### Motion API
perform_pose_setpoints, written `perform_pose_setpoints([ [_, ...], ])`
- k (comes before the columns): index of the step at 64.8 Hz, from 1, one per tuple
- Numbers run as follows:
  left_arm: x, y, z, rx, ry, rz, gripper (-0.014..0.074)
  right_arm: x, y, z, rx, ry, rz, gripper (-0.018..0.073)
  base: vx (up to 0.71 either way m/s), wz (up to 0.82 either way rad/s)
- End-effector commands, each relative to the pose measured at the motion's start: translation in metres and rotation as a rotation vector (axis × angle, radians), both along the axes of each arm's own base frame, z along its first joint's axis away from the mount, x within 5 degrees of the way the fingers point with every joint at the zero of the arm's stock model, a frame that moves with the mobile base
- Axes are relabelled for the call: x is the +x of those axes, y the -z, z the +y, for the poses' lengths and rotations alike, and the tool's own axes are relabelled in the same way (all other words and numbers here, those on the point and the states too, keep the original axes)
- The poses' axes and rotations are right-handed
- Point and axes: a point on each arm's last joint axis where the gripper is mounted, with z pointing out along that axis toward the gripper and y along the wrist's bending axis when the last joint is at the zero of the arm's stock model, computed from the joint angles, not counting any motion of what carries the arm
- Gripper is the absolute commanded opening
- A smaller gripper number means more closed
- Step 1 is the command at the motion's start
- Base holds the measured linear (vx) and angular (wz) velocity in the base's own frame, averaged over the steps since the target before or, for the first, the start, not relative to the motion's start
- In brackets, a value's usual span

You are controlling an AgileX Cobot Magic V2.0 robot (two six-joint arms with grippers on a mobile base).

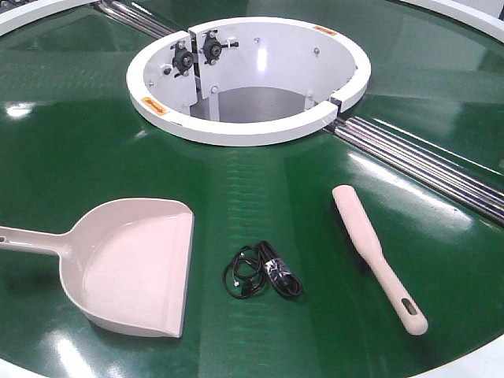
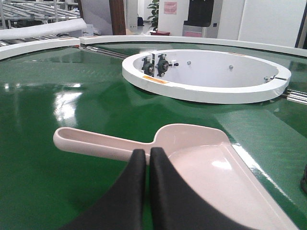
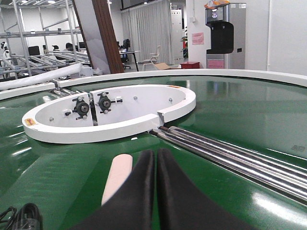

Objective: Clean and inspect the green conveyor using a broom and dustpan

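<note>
Green conveyor (image 1: 71, 118), the glossy dark curved belt with silver rails and a white ring opening, is serving as the table and carrying both tools.

The wide pale pink-beige plastic dustpan (image 2: 201, 158) is lying directly ahead of the left jaws. Its long thin handle is running crosswise, out to their left, and its scoop is spreading to their right. The slim pale pink-beige plastic broom (image 3: 117, 179) is lying just ahead and left of the right jaws, its long axis pointing away from them toward the ring.

Both pairs of jaws are sitting clenched together, gripping nothing.

Judging by this, each arm is facing its own tool: left for the dustpan, right for the broom. The broom is lining up well for a squeeze across its width. The crosswise dustpan handle is probably calling for a wrist turn before the left jaws release and descend.
</note>
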Motion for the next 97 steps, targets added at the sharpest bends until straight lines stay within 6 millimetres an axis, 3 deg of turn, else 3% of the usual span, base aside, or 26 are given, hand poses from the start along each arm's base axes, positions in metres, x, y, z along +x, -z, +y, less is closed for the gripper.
perform_pose_setpoints([
  [1,-0.001,-0.008,-0.001,-0.012,0.007,-0.118,-0.0006,-0.002,-0.007,0.000,-0.004,-0.002,-0.086,-0.0008,0.00,0.00],
  [8,-0.002,-0.021,-0.001,-0.030,0.015,-0.219,-0.0006,-0.002,-0.007,0.000,-0.004,-0.002,-0.086,-0.0008,0.00,0.00],
  [19,-0.008,-0.070,-0.001,-0.032,0.017,-0.343,-0.0006,-0.002,-0.007,0.000,-0.004,-0.002,-0.086,-0.0008,0.00,0.00],
  [28,0.002,-0.111,0.000,-0.019,0.002,-0.207,-0.0006,-0.002,-0.007,0.000,-0.004,-0.002,-0.086,-0.0008,0.00,0.00],
  [35,0.021,-0.125,0.000,0.025,-0.017,0.031,-0.0006,-0.002,-0.007,0.000,-0.004,-0.002,-0.086,-0.0008,0.00,0.00],
  [44,0.046,-0.122,-0.001,0.036,-0.027,0.293,-0.0006,-0.002,-0.007,0.000,-0.004,-0.002,-0.086,-0.0008,0.00,0.00],
  [58,0.068,-0.108,-0.003,0.058,-0.028,0.414,-0.0006,-0.002,-0.007,0.000,-0.004,-0.002,-0.086,-0.0008,0.00,0.00],
  [72,0.075,-0.108,-0.002,0.084,-0.034,0.437,0.0044,-0.002,-0.007,0.000,-0.004,-0.002,-0.086,-0.0008,0.00,0.00],
  [80,0.074,-0.112,-0.002,0.088,-0.035,0.439,0.0151,-0.002,-0.007,0.000,-0.004,-0.002,-0.086,-0.0008,0.00,0.00],
  [97,0.073,-0.111,-0.002,0.104,-0.033,0.469,0.0518,-0.002,-0.007,0.000,-0.004,-0.002,-0.086,-0.0008,0.00,0.00],
])
